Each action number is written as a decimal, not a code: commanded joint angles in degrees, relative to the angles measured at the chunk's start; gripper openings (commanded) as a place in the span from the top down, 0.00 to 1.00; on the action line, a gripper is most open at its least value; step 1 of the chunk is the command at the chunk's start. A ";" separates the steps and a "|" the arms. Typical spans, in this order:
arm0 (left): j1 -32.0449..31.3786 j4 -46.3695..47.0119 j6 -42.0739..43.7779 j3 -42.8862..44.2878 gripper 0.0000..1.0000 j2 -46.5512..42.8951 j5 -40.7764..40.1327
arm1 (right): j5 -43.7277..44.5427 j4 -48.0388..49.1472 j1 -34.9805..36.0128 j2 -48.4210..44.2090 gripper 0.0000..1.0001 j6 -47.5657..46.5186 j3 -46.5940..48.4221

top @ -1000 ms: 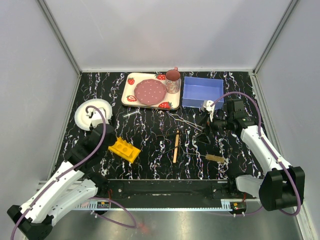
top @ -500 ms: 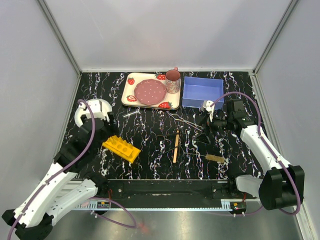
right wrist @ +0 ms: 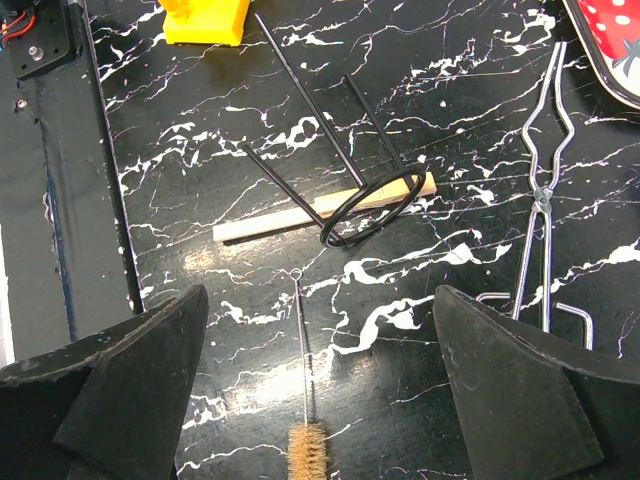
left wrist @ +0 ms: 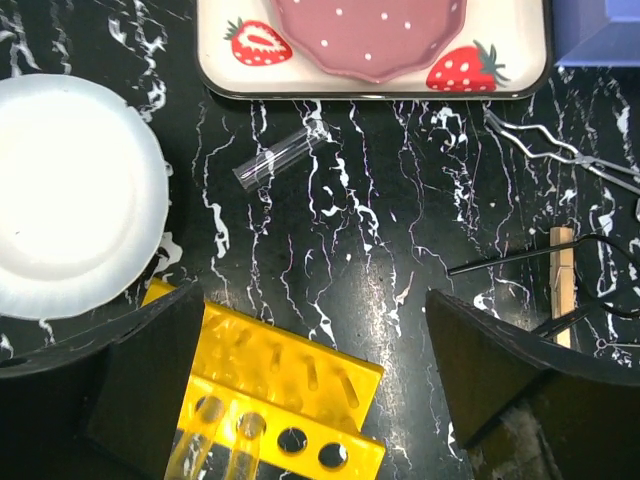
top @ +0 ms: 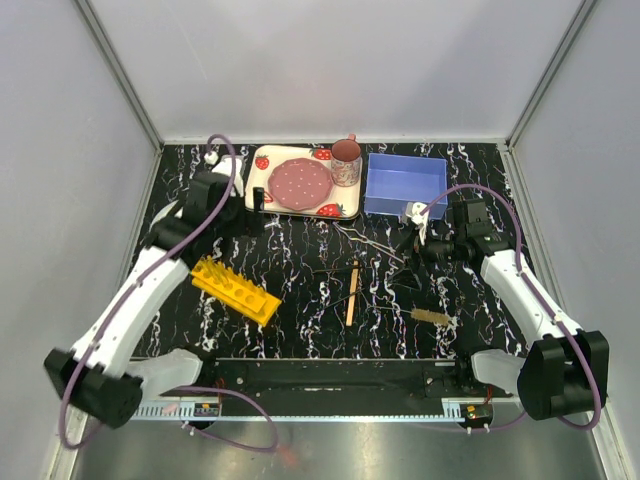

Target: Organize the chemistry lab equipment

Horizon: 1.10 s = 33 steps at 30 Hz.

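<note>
- The left jaws stand wide apart and hold nothing; in the left wrist view the dark fingers [left wrist: 150, 380] sit at the two lower corners with much of the yellow rack between them
- Low in that view the yellow rack [left wrist: 290, 400] lies flat and slanted, its round holes facing up and its left end hidden behind the left finger
- Further out a single clear glass tube [left wrist: 275, 160] lies on its side, between the round white plate [left wrist: 70, 200] and the strawberry tray [left wrist: 370, 88]
- From above, the left jaws hover just beside the tray's left edge, well apart from the rack at the left front of the bench
- The right jaws are also spread wide and empty, their fingers [right wrist: 120, 390] framing the bench below
- Between them lies the tube brush [right wrist: 308, 440], its tan bristles at the bottom edge and its thin wire handle running up towards the wooden stick [right wrist: 290, 218]
- A black wire ring [right wrist: 350, 215] with long legs lies across one end of the stick
- To the right the thin wire tongs [right wrist: 540, 200] lie flat, apart from the stick, and a corner of the rack shows at the top edge
- From above, the right jaws hang just in front of the blue bin [top: 405, 185], with the tongs, stick and brush spread over the right half of the bench
</note>
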 commanded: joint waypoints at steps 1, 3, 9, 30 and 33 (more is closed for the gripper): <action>5.66 -1.60 6.38 7.35 0.02 11.93 13.27 | -1.14 -0.43 -0.47 -0.51 0.00 -1.39 0.68; 6.55 -3.54 7.71 11.30 0.02 16.26 13.63 | -1.14 -0.61 -0.38 -0.34 0.00 -1.65 0.86; 8.57 -4.78 12.72 18.52 0.03 31.91 10.84 | -1.23 -1.31 -0.47 0.10 0.00 -1.92 1.04; 12.09 -3.55 19.40 27.67 0.29 57.76 13.89 | -0.79 -2.11 -0.47 1.42 0.00 -2.80 1.56; 12.09 -3.46 19.32 27.67 0.32 59.52 14.95 | -0.53 -2.11 -0.47 1.51 0.00 -2.97 1.56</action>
